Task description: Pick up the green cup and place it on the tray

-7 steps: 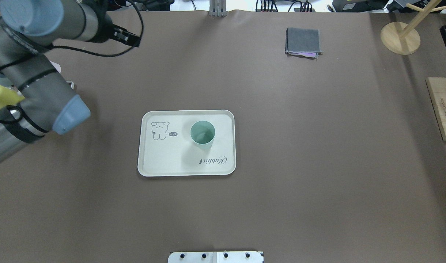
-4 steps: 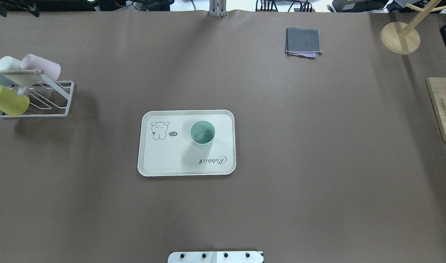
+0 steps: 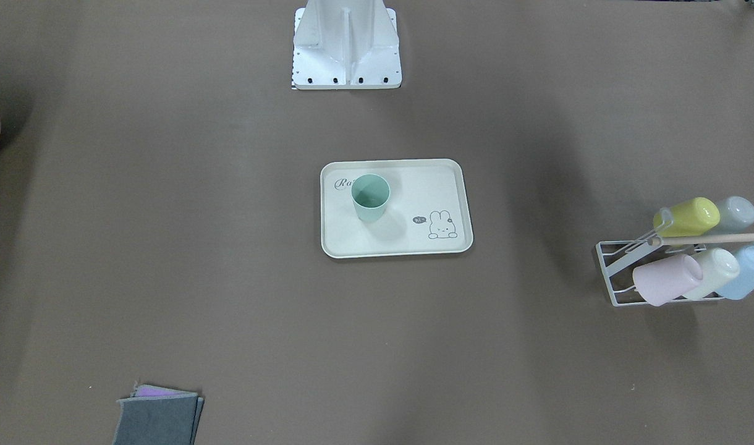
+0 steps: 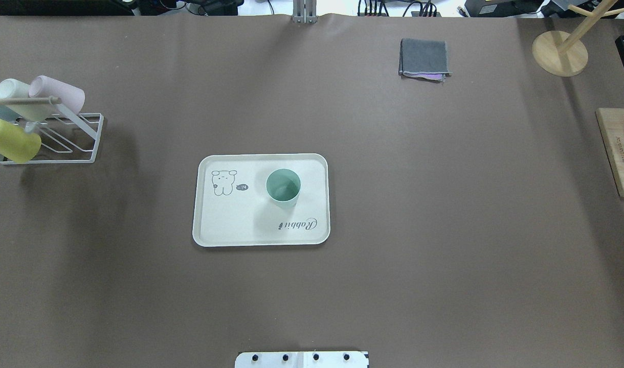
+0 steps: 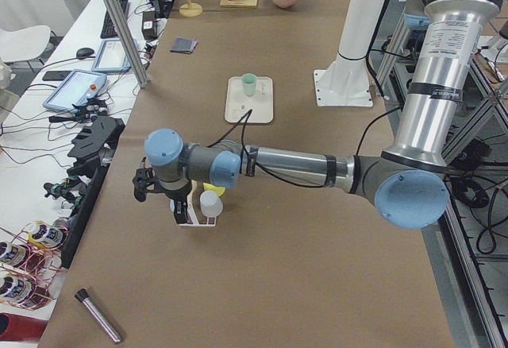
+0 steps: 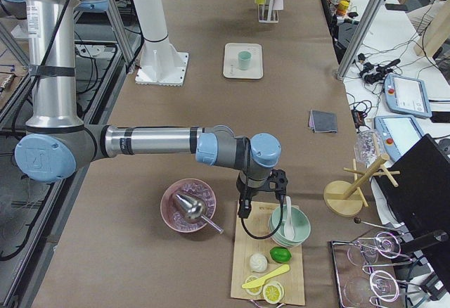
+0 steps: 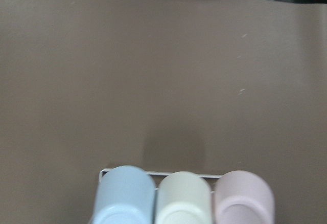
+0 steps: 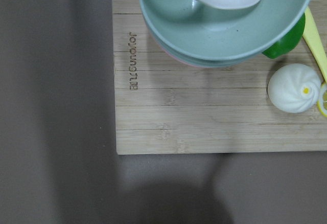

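Note:
The green cup stands upright on the cream tray, on the half with the "Rabbit" script; it also shows in the front view on the tray. No gripper touches it. My left gripper hangs over the cup rack at the table's left end. My right gripper hangs over the wooden board at the right end. Both show only in the side views, and both are open.
A white wire rack with a yellow-green cup and pastel cups stands at the left. A folded grey cloth lies far right of centre. A wooden stand and a wooden board are at the right edge.
One second ago my left arm covered the rack in the overhead view; it has since left that view. The cup and tray have not moved.

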Action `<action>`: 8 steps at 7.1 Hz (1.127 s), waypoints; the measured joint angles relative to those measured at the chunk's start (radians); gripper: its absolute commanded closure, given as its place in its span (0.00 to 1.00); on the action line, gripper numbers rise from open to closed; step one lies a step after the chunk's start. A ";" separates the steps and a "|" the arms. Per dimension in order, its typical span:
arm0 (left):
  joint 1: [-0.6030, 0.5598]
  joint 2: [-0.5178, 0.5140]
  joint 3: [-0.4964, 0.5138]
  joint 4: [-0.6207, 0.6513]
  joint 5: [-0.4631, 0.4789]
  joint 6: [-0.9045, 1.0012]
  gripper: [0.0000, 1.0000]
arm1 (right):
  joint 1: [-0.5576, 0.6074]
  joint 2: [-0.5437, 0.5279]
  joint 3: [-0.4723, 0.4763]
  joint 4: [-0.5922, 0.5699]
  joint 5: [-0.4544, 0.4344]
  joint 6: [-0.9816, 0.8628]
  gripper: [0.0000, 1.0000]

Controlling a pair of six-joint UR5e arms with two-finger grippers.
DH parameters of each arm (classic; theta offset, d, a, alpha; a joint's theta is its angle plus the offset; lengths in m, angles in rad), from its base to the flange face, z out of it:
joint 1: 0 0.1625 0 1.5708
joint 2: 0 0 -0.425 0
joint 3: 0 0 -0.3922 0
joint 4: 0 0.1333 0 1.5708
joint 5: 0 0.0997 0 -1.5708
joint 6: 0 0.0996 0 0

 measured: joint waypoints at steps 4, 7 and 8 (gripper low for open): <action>-0.059 0.172 -0.079 0.004 0.007 0.151 0.02 | 0.001 0.001 -0.001 0.000 0.001 0.006 0.00; -0.087 0.176 -0.093 0.044 0.013 0.158 0.02 | 0.001 0.000 -0.002 0.000 0.004 0.008 0.00; -0.090 0.175 -0.094 0.049 0.013 0.158 0.02 | 0.001 0.000 -0.002 -0.001 0.006 0.008 0.00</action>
